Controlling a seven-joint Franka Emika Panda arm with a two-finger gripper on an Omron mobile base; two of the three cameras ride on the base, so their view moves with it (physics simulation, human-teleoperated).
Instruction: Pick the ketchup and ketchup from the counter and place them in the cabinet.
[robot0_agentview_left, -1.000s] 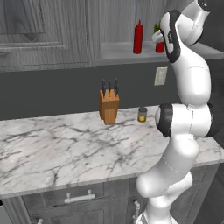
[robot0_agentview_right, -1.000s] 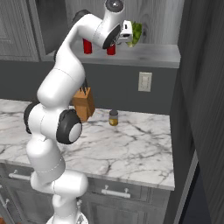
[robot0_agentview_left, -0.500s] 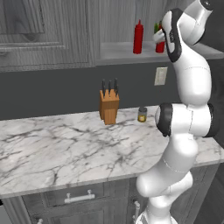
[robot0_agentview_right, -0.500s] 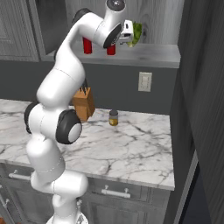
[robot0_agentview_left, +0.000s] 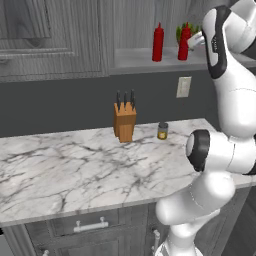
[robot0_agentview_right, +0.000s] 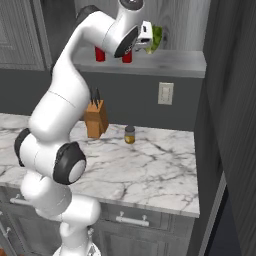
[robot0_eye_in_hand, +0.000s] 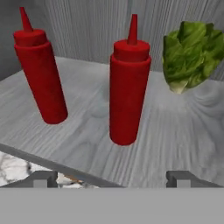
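Up on the shelf of the cabinet (robot0_eye_in_hand: 183, 144), both red bottles are standing. One ketchup (robot0_eye_in_hand: 127, 89) stands right ahead of the fingers, in line with the gap between the two tips. The other ketchup (robot0_eye_in_hand: 38, 70) stands off to one side of the fingers, well apart from the first bottle. Both stand upright on the pale shelf board, and nothing is tipped over.

From the hand view, the gripper (robot0_eye_in_hand: 111, 177) has its two dark tips spread wide, with nothing between them. The near bottle is a little way ahead of the tips, not touching them.

From the left base view, the same two bottles stand on the shelf, one ketchup (robot0_agentview_left: 158, 43) on its own and the other ketchup (robot0_agentview_left: 184, 42) close to the white arm. From the right base view, only the bottoms of the bottles peek out behind the arm.

So it looks like the job is nearly over. Both bottles are in the cabinet and no red bottle is on the counter (robot0_agentview_left: 75, 170). I think all that is left is for the arm to pull back from the shelf without knocking the near bottle.

A green leafy lettuce (robot0_eye_in_hand: 192, 54) sits on the shelf too, off to the other side of the fingers. On the counter stand a knife block (robot0_agentview_left: 124, 120) and a small jar (robot0_agentview_left: 162, 131).

I cannot see any words, labels or brand names on the bottles. They are plain red all over. The jar is too small to read.
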